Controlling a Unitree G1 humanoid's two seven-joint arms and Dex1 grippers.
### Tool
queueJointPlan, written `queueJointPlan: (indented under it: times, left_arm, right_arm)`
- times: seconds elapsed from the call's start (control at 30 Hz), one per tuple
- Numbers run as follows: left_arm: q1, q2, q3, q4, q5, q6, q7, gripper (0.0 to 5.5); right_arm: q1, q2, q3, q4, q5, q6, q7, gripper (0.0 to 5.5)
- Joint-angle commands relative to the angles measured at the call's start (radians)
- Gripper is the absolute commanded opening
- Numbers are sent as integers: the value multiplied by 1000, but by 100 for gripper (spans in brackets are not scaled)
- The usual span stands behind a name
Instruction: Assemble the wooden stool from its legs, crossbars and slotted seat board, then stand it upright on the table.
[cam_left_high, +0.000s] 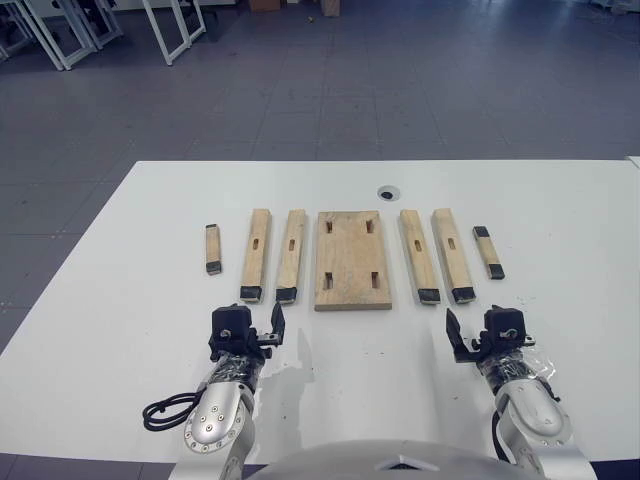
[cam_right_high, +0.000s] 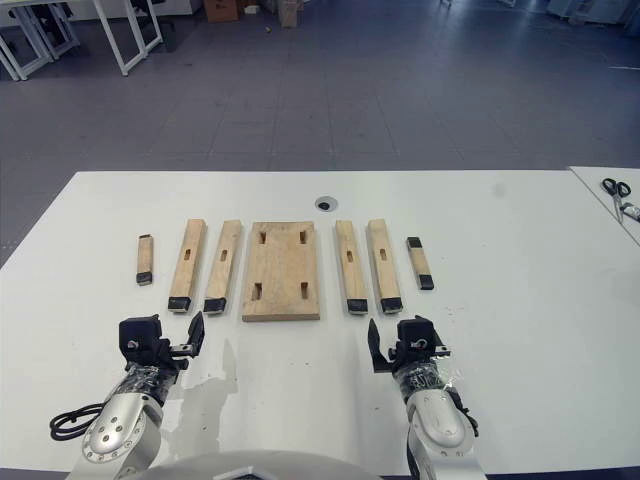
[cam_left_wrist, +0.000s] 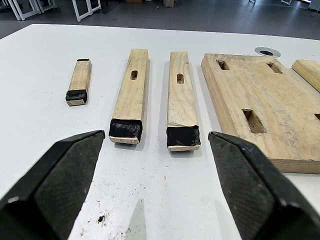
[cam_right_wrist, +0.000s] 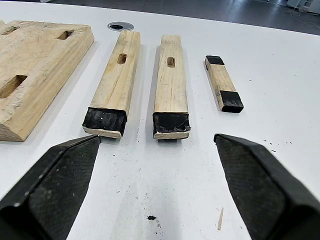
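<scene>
My left claw (cam_left_high: 248, 328) gapes wide and empty at seven o'clock of the slotted seat board (cam_left_high: 352, 260), my right claw (cam_left_high: 480, 335) likewise at five; both wrist views crop the board.

Seat board (cam_left_high: 352, 260), legs (cam_left_high: 256, 254), crossbars (cam_left_high: 212, 248) on table (cam_left_high: 560, 200)

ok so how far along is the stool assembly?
Done: nothing joined. The slotted seat board lies flat in the middle, two legs on each side of it, one short crossbar at each outer end, all apart. In hand: nothing; left gripper and right gripper are open and empty, short of the parts. Left: every joint, then standing it upright.
</scene>
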Motion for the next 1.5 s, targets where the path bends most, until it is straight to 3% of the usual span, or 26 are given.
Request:
queueJointPlan:
  times: [0.03,0.6,1.13,1.23,1.37,1.5]
  left_arm:
    - [-1,-4,-1,1,5,7,8,385]
    - [7,-4,-17,-20,9,21,13,385]
    - [42,-16,-1,6,1,-28,14,385]
    - [54,-22,10,22,-1,-49,15,385]
    - [62,-24,18,34,-3,-69,11,385]
    - [76,-21,31,36,-12,-85,5,385]
  right_arm:
    - [2,-7,-9,31,10,-33,13,417]
    - [38,2,14,149,-5,-182,9,417]
    - [-73,-35,-94,463,118,-414,125,417]
    - [-164,-55,-108,227,168,-298,123,417]
    - [-436,-50,-77,-113,208,156,4,417]
    - [-639,-67,-152,-58,219,328,-29,417]
